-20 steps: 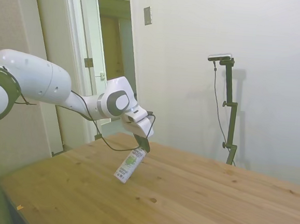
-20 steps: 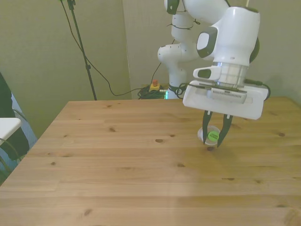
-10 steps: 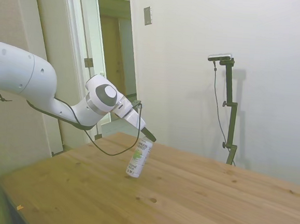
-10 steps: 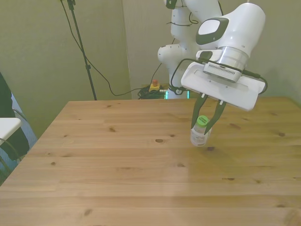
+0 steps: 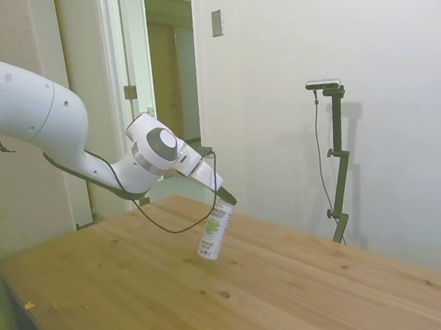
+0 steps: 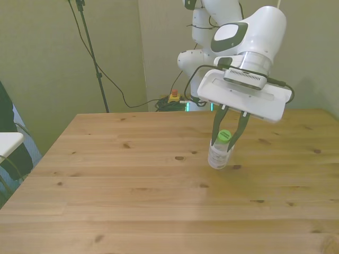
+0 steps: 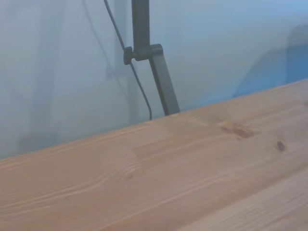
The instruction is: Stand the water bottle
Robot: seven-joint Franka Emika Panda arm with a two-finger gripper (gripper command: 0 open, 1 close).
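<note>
The water bottle point(image 5: 214, 232) point(image 6: 220, 152), clear with a green cap and a white label, is almost upright with its base on or just above the wooden table point(image 5: 287, 292) point(image 6: 132, 180). My gripper point(image 5: 224, 198) point(image 6: 228, 135) is shut on the bottle at its cap and neck, the two dark fingers on either side of the green cap in the front view. The wrist view shows only table planks point(image 7: 192, 163), a wall and a dark stand with its cable; the bottle is out of it.
A doorway and door frame point(image 5: 146, 90) lie behind the arm in the side view. A black cable runs from the wrist down past the table's far edge point(image 5: 162, 222). At the front view's left edge a person's dark sleeve point(image 6: 6, 106) shows.
The gripper has swung the bottle from a steep tilt to nearly upright. It also carried the bottle toward the side view's right and the front view's left.
</note>
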